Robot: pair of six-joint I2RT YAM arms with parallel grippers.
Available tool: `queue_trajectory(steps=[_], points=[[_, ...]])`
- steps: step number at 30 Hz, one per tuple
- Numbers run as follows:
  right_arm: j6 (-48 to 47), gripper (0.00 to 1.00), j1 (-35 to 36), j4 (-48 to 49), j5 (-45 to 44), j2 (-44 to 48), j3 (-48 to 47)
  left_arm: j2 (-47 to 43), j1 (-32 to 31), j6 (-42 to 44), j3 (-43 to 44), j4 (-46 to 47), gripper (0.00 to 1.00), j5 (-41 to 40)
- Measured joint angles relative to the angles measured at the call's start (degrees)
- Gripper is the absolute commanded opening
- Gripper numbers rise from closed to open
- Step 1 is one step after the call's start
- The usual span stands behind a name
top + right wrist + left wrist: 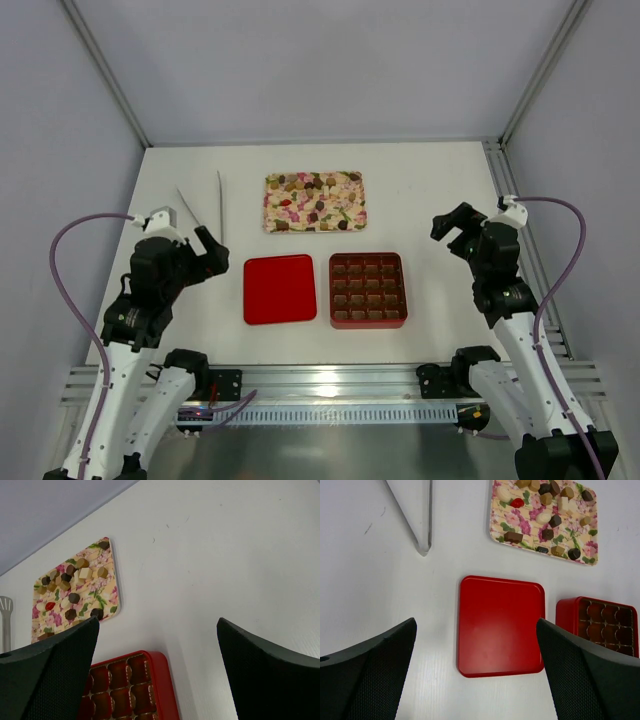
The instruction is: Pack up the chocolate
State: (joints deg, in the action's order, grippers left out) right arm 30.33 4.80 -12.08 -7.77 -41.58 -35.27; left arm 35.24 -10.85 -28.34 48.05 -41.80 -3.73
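Observation:
The chocolate [318, 206], many small brown, dark and pale pieces, lies on a pink-and-cream flowered tray [268, 226] at the table's back centre. It also shows in the left wrist view [555, 521] and the right wrist view [74, 598]. A red square box [368, 322] with an empty brown gridded insert sits in front of the tray. Its red lid [279, 289] lies flat to its left. My left gripper [210, 258] is open and empty, left of the lid. My right gripper [455, 232] is open and empty, right of the box and behind it.
Metal tongs [220, 205] lie on the table left of the tray, also in the left wrist view [422, 535]. White walls with metal frame posts enclose the table. A metal rail runs along the near edge.

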Motion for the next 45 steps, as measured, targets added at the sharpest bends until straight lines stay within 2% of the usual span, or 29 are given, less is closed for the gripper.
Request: queue_trajectory(steps=[6, 10, 15, 20, 26, 31, 35, 45], points=[[-0.46, 1.0, 0.0, -0.07, -0.02, 1.16, 0.0, 0.52, 0.0, -0.33, 0.04, 0.0, 1.0, -4.09], [-1.25, 1.0, 0.0, -0.07, 0.72, 0.76, 0.0, 5.57, 0.0, -1.29, 2.16, 0.22, 1.0, -7.61], [-1.95, 1.0, 0.0, -0.24, 3.39, -1.73, -0.48, 18.58, 0.0, -1.44, 8.81, 1.75, 1.0, -13.49], [-2.51, 1.0, 0.0, -0.28, 7.3, -2.71, -0.61, 36.79, 1.01, -1.29, 16.92, 6.64, 1.0, -17.64], [-3.23, 1.0, 0.0, -0.42, 11.3, -2.69, -0.63, 57.99, 5.92, -1.11, 26.38, 9.86, 1.0, -17.4], [-3.45, 1.0, 0.0, -0.46, 13.7, -2.69, -0.63, 68.89, 8.96, 0.35, 29.53, 11.34, 1.0, -15.02], [-3.48, 1.0, 0.0, -0.44, 15.47, -2.73, -0.63, 74.03, 9.88, 1.81, 31.17, 11.43, 1.0, -13.55], [-3.5, 1.0, 0.0, -0.42, 17.2, -3.06, -0.63, 79.19, 10.58, 3.63, 33.2, 11.52, 1.0, -9.88]])
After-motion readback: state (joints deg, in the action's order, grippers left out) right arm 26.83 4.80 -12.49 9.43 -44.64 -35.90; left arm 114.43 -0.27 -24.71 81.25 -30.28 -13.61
